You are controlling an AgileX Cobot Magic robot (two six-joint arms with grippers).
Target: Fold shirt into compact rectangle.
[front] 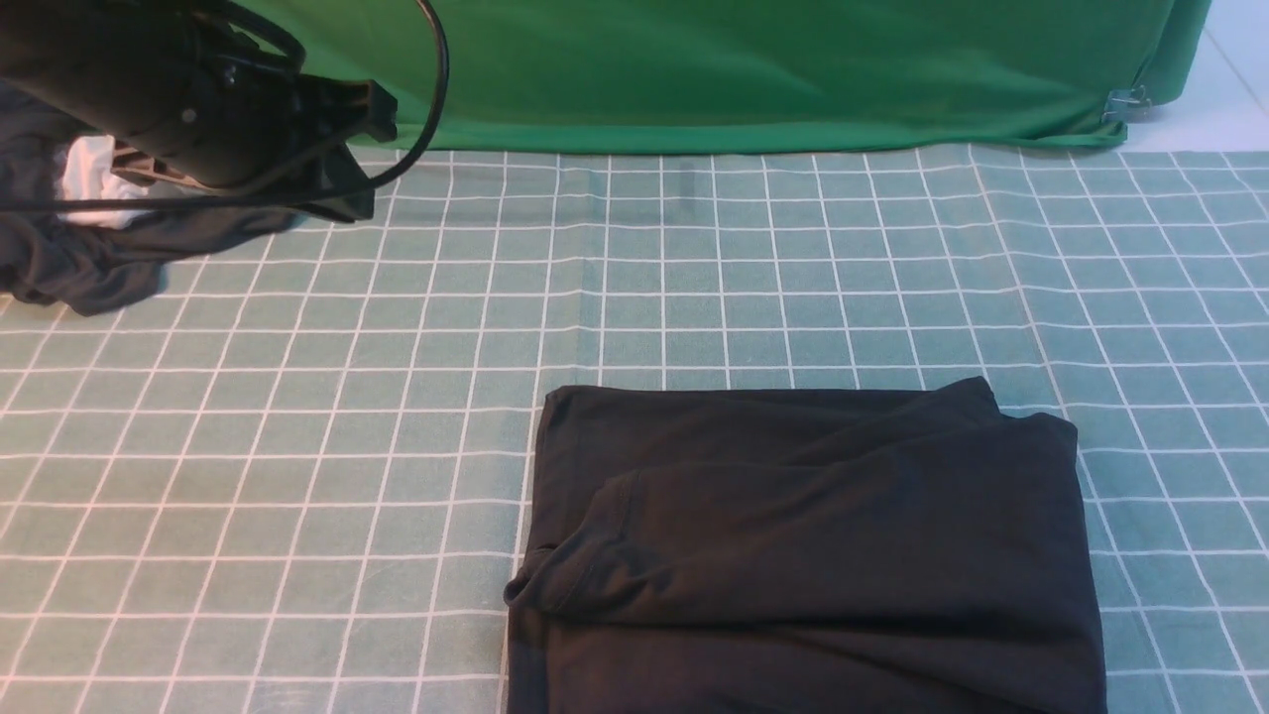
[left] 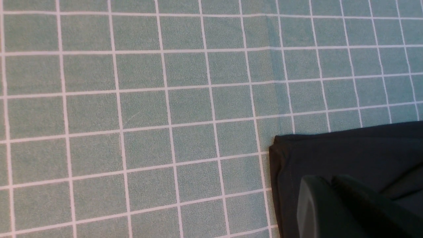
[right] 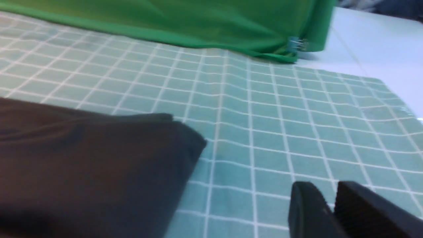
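Note:
The black shirt [front: 813,535] lies folded into a rough rectangle on the near middle of the checked cloth, with a sleeve seam and cuff showing at its left side. Its far left corner [left: 347,152] shows in the left wrist view, its far right corner [right: 82,158] in the right wrist view. My left arm [front: 198,99] hangs high at the far left; its gripper [left: 330,180] is shut with nothing in it, off to the left of the shirt and beyond it. My right gripper [right: 332,188] is just right of the shirt, over bare cloth, its tips slightly parted and empty.
A dark grey garment [front: 79,248] with a white cloth [front: 94,178] is bunched at the far left, under the left arm. A green backdrop [front: 744,69] with a metal clip [front: 1125,104] closes the far side. The checked tablecloth [front: 297,446] ends at the right on white tabletop [right: 380,49].

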